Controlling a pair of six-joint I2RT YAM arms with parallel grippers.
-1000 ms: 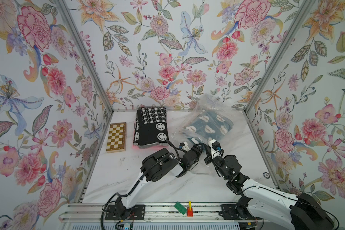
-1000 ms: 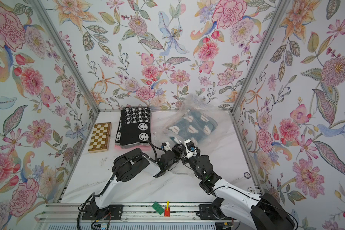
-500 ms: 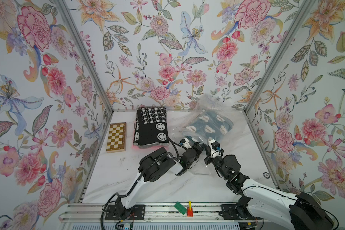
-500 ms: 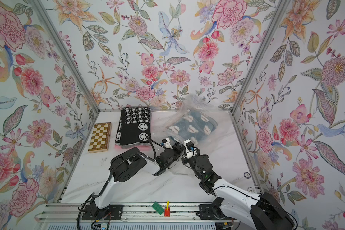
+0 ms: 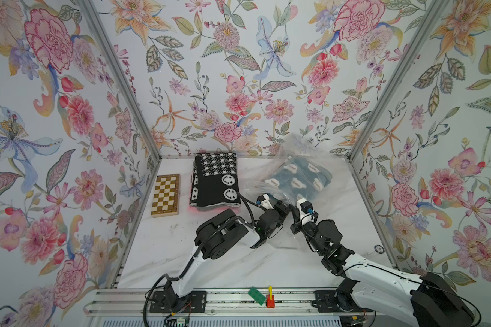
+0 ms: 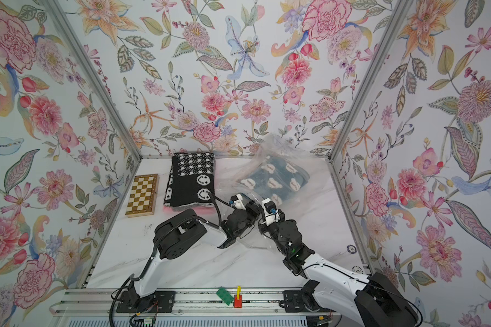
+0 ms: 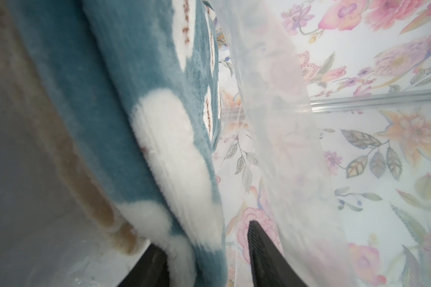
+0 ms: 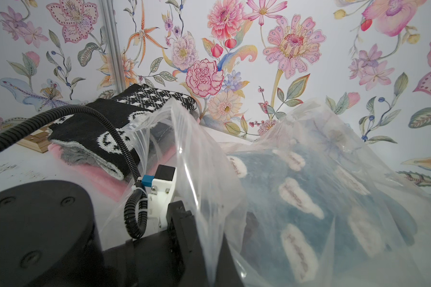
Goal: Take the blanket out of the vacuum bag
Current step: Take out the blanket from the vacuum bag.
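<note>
The blanket (image 5: 298,181) is blue fleece with white cloud shapes. It lies folded inside the clear vacuum bag (image 5: 304,150) at the back right in both top views. My left gripper (image 5: 285,204) reaches into the bag's mouth. In the left wrist view its jaws (image 7: 204,236) stand open around the blanket's (image 7: 125,104) near edge. One finger touches the fleece, and a gap shows before the other. My right gripper (image 5: 294,219) is shut on the bag's upper film at the mouth and holds it up. In the right wrist view the film (image 8: 199,174) runs down into its pinched fingertips (image 8: 213,273).
A folded black-and-white smiley throw (image 5: 216,181) lies on a pink layer just left of the bag. A wooden chessboard (image 5: 165,194) sits further left by the wall. A green piece (image 5: 255,295) and a red one (image 5: 270,300) rest on the front rail.
My left gripper has pushed a little deeper into the bag's mouth, towards the blanket's edge, and its jaws have narrowed slightly. My right gripper has kept its hold on the film.
</note>
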